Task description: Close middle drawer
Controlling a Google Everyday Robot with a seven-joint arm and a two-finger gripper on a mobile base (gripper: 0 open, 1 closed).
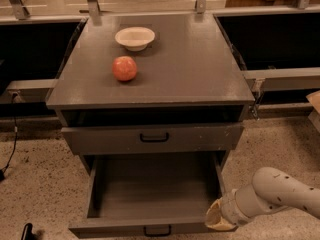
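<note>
The middle drawer is pulled far out at the bottom of the grey cabinet. Its long plain tray is empty, and its low front panel carries a small black handle. My gripper comes in from the right on a white arm. It sits low at the drawer's front right corner, right beside the front panel's end. I cannot tell if it touches the panel.
Above it, a taller drawer front with white scuffs stands slightly out. A red apple and a white bowl sit on the cabinet top. A black cable lies on the floor at left.
</note>
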